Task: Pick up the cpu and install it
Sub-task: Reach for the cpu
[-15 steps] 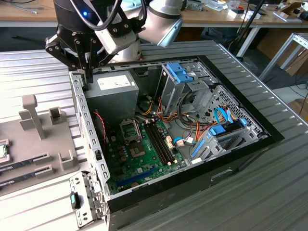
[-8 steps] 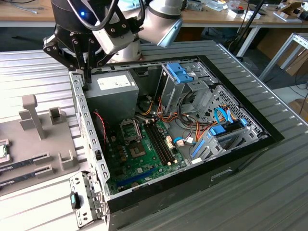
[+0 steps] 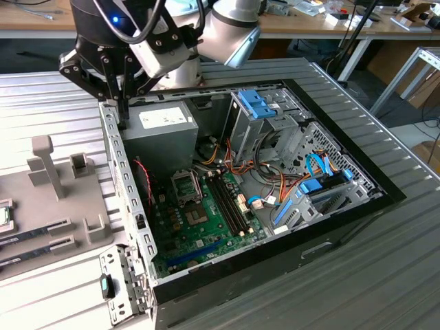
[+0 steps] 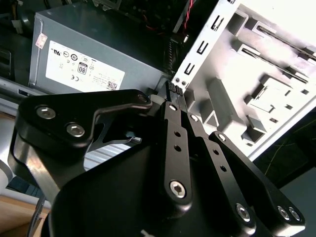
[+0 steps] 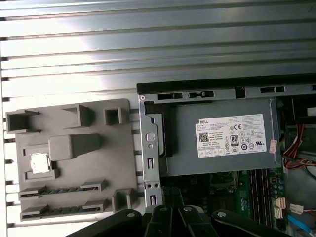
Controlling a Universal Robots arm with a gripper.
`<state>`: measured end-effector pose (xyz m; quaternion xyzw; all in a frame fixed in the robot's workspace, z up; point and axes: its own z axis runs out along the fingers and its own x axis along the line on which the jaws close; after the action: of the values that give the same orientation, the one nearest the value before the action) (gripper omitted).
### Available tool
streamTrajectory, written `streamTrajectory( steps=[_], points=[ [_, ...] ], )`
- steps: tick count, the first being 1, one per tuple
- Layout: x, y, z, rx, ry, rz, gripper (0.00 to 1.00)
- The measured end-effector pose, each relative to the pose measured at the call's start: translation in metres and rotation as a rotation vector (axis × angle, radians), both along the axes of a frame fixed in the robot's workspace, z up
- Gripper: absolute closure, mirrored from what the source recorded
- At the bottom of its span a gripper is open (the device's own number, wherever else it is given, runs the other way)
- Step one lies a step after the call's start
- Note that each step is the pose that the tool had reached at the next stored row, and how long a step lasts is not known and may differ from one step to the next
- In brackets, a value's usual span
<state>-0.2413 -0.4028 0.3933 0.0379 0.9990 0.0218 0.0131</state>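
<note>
Above the computer case's metal edge, our gripper hangs closed and empty. The cpu lies in the grey fixture tray alongside. Moving low toward it, we risk clipping that edge.

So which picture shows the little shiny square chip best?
The first wrist view: the small silvery square cpu lies flat in the grey plastic tray, fully visible. The exterior view catches a sliver at its left edge. In the second wrist view, glare whitens the tray, so I cannot tell it.
</note>
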Motion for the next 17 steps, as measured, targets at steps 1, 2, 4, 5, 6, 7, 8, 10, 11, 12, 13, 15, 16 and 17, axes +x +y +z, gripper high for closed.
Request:
streamTrajectory(
  steps=[1, 2, 4, 5, 6, 7, 8, 10, 11, 12, 13, 15, 16, 17],
  points=[
    [-0.0002, 0.0000, 0.0000, 0.0000, 0.0000, 0.000, 0.89],
    [-0.0004, 0.0000, 0.0000, 0.0000, 0.0000, 0.000, 0.89],
    [-0.0010, 0.0000, 0.0000, 0.0000, 0.0000, 0.000, 0.89],
    [-0.0012, 0.0000, 0.0000, 0.0000, 0.0000, 0.000, 0.89],
    [-0.0015, 0.0000, 0.0000, 0.0000, 0.0000, 0.000, 0.89],
    [-0.0017, 0.0000, 0.0000, 0.0001, 0.0000, 0.000, 0.89],
    [-0.0023, 0.0000, 0.0000, 0.0000, 0.0000, 0.000, 0.89],
    [-0.0030, 0.0000, 0.0000, 0.0000, 0.0000, 0.000, 0.89],
    [-0.0032, 0.0000, 0.0000, 0.0000, 0.0000, 0.000, 0.89],
    [-0.0036, 0.0000, 0.0000, 0.0000, 0.0000, 0.000, 0.89],
    [-0.0039, 0.0000, 0.0000, 0.0000, 0.0000, 0.000, 0.89],
    [-0.0046, 0.0000, 0.0000, 0.0000, 0.0000, 0.000, 0.89],
    [-0.0048, 0.0000, 0.0000, 0.0000, 0.0000, 0.000, 0.89],
    [-0.0051, 0.0000, 0.0000, 0.0000, 0.0001, 0.000, 0.89]
  ],
)
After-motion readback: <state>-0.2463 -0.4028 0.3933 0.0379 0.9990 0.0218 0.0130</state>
